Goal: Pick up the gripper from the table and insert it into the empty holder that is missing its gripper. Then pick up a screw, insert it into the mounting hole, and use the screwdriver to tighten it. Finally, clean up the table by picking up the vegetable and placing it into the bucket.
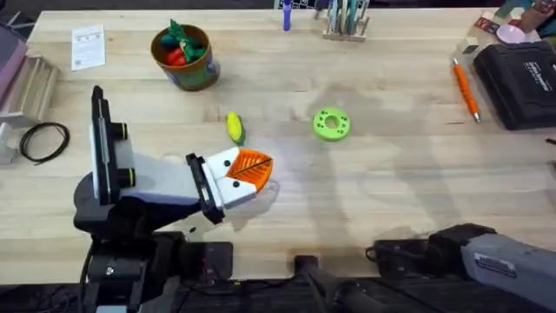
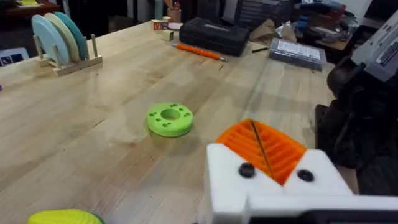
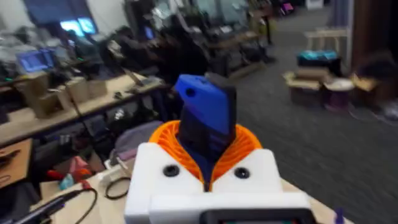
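Observation:
My left gripper (image 1: 256, 165) lies low over the table's middle, shut, its white fingers (image 2: 273, 186) pressing two orange ribbed pads together with nothing between them. The vegetable, a yellow corn cob (image 1: 234, 128) (image 2: 62, 217), lies just beyond and left of it, apart from it. The bucket (image 1: 184, 56) stands at the back left with red and green toy vegetables inside. My right gripper (image 3: 208, 162) is raised and faces the room, shut on the blue screwdriver (image 3: 205, 112). A loose gripper piece, an empty holder and a screw are out of view.
A flat green disc (image 1: 331, 123) (image 2: 169, 119) lies right of the corn. An orange stick (image 1: 465, 87) and a black case (image 1: 521, 83) sit at the back right. A paper card (image 1: 88, 45) and a cable coil (image 1: 43, 141) lie at the left. The right arm's base is near the front edge.

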Robot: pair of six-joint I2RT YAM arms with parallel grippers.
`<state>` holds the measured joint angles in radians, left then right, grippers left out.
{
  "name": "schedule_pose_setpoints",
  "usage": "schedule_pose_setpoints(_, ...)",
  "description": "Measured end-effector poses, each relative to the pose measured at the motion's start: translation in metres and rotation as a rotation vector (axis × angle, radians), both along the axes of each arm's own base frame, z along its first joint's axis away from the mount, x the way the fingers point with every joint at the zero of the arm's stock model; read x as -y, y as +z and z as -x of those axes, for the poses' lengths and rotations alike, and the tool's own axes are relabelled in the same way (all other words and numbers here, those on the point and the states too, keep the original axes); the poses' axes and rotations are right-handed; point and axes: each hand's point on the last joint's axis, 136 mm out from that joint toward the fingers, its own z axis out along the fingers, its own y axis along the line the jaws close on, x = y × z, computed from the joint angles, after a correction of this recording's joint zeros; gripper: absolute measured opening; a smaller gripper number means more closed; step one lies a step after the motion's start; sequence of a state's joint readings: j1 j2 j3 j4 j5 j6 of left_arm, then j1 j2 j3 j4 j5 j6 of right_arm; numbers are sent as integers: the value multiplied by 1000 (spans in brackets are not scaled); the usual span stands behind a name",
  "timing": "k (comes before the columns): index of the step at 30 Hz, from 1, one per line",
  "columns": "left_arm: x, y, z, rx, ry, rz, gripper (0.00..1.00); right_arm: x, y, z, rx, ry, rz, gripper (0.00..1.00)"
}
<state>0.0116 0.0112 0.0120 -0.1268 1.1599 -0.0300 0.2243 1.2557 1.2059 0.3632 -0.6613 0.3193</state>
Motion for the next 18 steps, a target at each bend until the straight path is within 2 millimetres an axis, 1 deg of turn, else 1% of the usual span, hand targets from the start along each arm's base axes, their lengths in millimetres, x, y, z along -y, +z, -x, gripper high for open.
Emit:
schedule_pose_setpoints(2, 0, 0, 0, 0, 0, 0, 10, -6, 7, 8, 51, 37, -46, 22)
schedule_pose_setpoints(4, 0, 0, 0, 0, 0, 0, 10, -6, 7, 13, 83, 57, -94, 22)
schedule_pose_setpoints(6, 0, 0, 0, 0, 0, 0, 10, -5, 3, 18, 115, 82, -153, 22)
schedule_pose_setpoints(10, 0, 0, 0, 0, -1, 0, 10, -8, -13, 25, 121, 150, -252, 22)
schedule_pose_setpoints(14, 0, 0, 0, 0, 0, 0, 10, -27, -34, 29, 86, 256, -288, 22)
schedule_pose_setpoints(18, 0, 0, 0, 0, -1, 0, 10, -51, -41, 42, 103, 362, -301, 22)
